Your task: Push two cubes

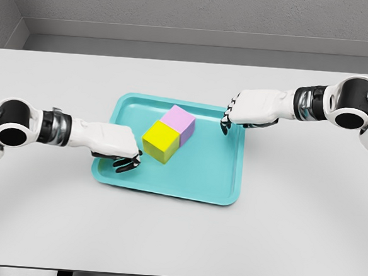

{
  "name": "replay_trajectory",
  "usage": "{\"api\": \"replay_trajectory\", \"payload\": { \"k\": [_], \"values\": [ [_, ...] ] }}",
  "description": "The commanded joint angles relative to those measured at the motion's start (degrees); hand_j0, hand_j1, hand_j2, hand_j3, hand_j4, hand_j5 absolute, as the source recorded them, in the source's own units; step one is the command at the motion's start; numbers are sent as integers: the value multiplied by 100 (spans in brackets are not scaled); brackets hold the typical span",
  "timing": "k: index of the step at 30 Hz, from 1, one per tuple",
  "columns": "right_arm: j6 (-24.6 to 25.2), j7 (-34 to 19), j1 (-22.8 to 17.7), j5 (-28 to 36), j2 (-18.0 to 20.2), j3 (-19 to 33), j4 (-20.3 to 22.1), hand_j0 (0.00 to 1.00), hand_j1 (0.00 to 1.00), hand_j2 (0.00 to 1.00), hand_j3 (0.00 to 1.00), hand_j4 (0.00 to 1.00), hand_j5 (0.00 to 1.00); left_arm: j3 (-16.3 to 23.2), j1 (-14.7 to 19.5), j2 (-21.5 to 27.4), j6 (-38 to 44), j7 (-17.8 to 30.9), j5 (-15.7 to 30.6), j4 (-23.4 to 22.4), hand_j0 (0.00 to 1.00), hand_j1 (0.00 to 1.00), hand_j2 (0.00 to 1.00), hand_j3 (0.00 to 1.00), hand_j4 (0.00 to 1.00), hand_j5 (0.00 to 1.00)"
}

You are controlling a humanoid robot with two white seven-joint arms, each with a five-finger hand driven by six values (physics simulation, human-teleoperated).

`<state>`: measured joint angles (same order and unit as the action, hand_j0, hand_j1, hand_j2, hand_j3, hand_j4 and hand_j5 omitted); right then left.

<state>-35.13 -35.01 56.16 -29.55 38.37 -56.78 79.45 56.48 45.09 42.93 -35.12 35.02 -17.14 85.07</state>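
A yellow cube (160, 141) and a pink cube (180, 122) sit touching each other in the middle of a teal tray (222, 178). My left hand (125, 161) reaches in from the left over the tray's near left rim, a short gap from the yellow cube, fingers curled and holding nothing. My right hand (227, 119) comes in from the right over the tray's far right rim, apart from the pink cube, its fingers bent downward with nothing in them.
The tray lies in the middle of a white table (305, 216). A grey wall runs along the table's far edge.
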Motion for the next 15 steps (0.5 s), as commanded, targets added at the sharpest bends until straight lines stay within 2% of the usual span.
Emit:
{"api": "replay_trajectory", "payload": {
  "k": [1, 2, 3, 4, 5, 6, 7, 8, 9, 10, 11, 15],
  "values": [
    [13, 1, 0, 20, 3, 9, 0, 60, 60, 60, 60, 60, 60, -5, 0, -30, 12, -2, 18, -35, 1, 1, 1, 1, 1, 1],
    [13, 1, 0, 29, 12, 62, 0, 60, 60, 60, 60, 60, 60, -5, 18, -4, 12, -2, 35, -35, 1, 1, 1, 1, 1, 1],
    [13, 1, -18, 29, 187, 255, 0, 60, 60, 60, 60, 60, 60, -32, 44, 84, 12, -2, 70, -26, 1, 1, 1, 1, 1, 1],
    [13, 1, -53, 55, 442, 563, 9, 60, 60, 60, 60, 60, 60, -84, 53, 470, 12, -2, 246, -26, 1, 1, 1, 1, 1, 1],
    [13, 1, -79, 90, 688, 809, 18, 61, 61, 61, 61, 61, 61, -400, 123, 1023, 12, -2, 694, -8, 1, 1, 1, 1, 1, 1],
    [13, 1, -132, 125, 952, 1116, 26, 61, 61, 61, 61, 61, 61, -927, 141, 1586, 12, -2, 1151, -26, 1, 1, 1, 1, 1, 1],
    [13, 1, -220, 371, 1172, 1442, 35, 63, 63, 63, 63, 63, 63, -1244, 167, 1982, 12, -2, 1634, -245, 8, 8, 8, 8, 8, 8],
    [13, 1, -237, 617, 1383, 1662, 44, 75, 75, 75, 75, 75, 75, -1368, 176, 1965, 12, -2, 1986, -824, 48, 48, 48, 48, 48, 48],
    [13, 1, -290, 626, 1427, 1741, 44, 100, 100, 100, 100, 100, 100, -1377, 150, 1781, 12, -2, 2075, -1413, 100, 100, 100, 100, 100, 100],
    [13, 1, -492, 618, 1383, 1741, 44, 100, 100, 100, 100, 100, 100, -1377, 106, 1325, 12, -2, 2057, -1941, 100, 100, 100, 100, 100, 100],
    [13, 1, -589, 618, 1366, 1732, 44, 100, 100, 100, 100, 100, 100, -1377, 97, 1113, 12, -2, 2031, -2091, 100, 100, 100, 100, 100, 100],
    [13, 1, -606, 609, 1392, 1697, 62, 100, 100, 100, 100, 100, 100, -1377, -18, 1086, 12, -2, 2031, -2126, 100, 100, 100, 100, 100, 100]
  ]
}}
